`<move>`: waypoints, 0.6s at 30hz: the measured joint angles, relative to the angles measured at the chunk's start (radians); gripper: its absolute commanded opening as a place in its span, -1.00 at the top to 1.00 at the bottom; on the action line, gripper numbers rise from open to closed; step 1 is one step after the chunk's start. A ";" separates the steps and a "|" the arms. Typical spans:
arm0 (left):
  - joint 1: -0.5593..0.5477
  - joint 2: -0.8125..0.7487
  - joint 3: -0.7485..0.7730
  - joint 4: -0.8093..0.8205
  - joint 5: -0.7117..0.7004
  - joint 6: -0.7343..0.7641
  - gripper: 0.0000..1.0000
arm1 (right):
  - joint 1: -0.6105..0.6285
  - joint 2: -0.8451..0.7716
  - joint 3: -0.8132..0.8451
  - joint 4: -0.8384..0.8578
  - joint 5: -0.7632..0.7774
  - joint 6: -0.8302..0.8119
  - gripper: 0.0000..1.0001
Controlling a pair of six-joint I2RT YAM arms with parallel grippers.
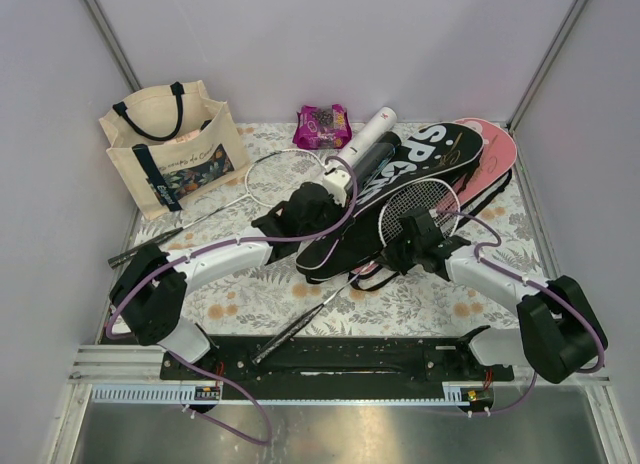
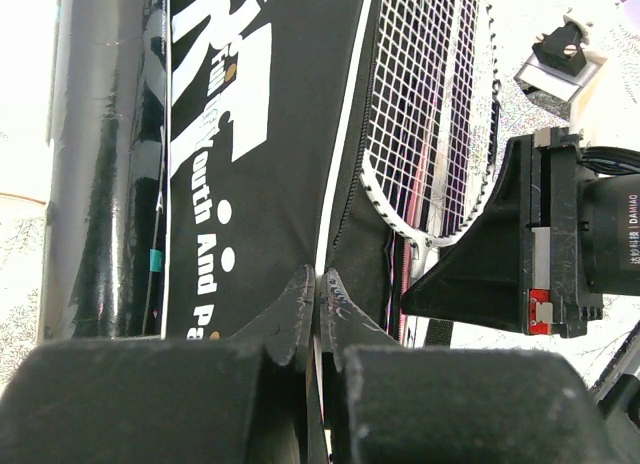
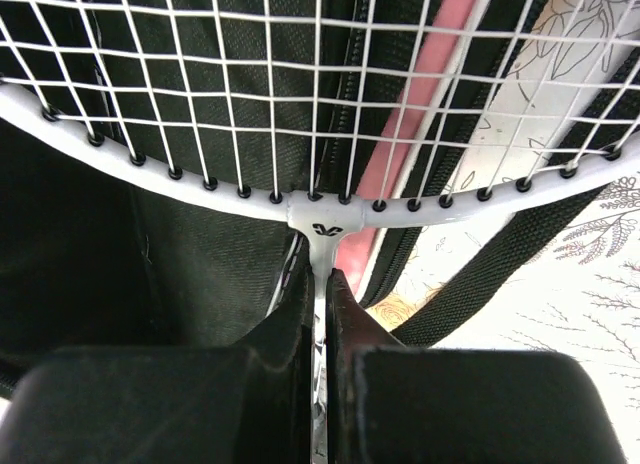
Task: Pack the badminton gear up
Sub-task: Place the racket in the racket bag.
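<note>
At the tabletop's [image 1: 250, 294] middle, the right gripper [image 3: 320, 284] is clamped on the white racket's [image 3: 315, 219] shaft just below the head — which lies over the black cover's [image 2: 250, 184] open mouth — while the left gripper [image 2: 317, 284] pinches that cover's zipper edge

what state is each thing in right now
left end effector: shut on edge of black cover
right end effector: shut on shaft of held racket
black cover: unzipped, atop pink cover
loose racket: lying flat, ungripped
tote: upright, open
white tube: lying flat
black tube: lying flat
</note>
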 measured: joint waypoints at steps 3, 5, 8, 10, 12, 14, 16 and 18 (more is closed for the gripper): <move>-0.001 0.000 0.000 0.000 0.006 0.000 1.00 | 0.000 0.003 -0.001 -0.002 -0.014 -0.015 1.00; -0.001 0.000 -0.004 0.006 0.013 0.006 1.00 | 0.000 0.017 0.007 -0.004 -0.026 -0.032 1.00; -0.002 -0.001 -0.024 0.024 0.027 0.026 1.00 | -0.002 0.049 0.039 -0.013 -0.027 -0.060 1.00; -0.003 -0.002 -0.038 0.029 0.032 0.035 1.00 | -0.009 0.063 0.063 -0.023 -0.035 -0.081 1.00; -0.003 -0.002 -0.047 0.031 0.035 0.045 1.00 | -0.026 0.068 0.081 -0.027 -0.050 -0.103 1.00; -0.004 -0.004 -0.051 0.029 0.037 0.052 1.00 | -0.047 0.068 0.089 -0.026 -0.056 -0.121 1.00; -0.006 -0.009 -0.055 0.029 0.038 0.058 1.00 | -0.074 0.067 0.089 -0.013 -0.072 -0.135 1.00; -0.010 -0.016 -0.061 0.030 0.039 0.065 1.00 | -0.100 0.064 0.089 0.000 -0.087 -0.145 1.00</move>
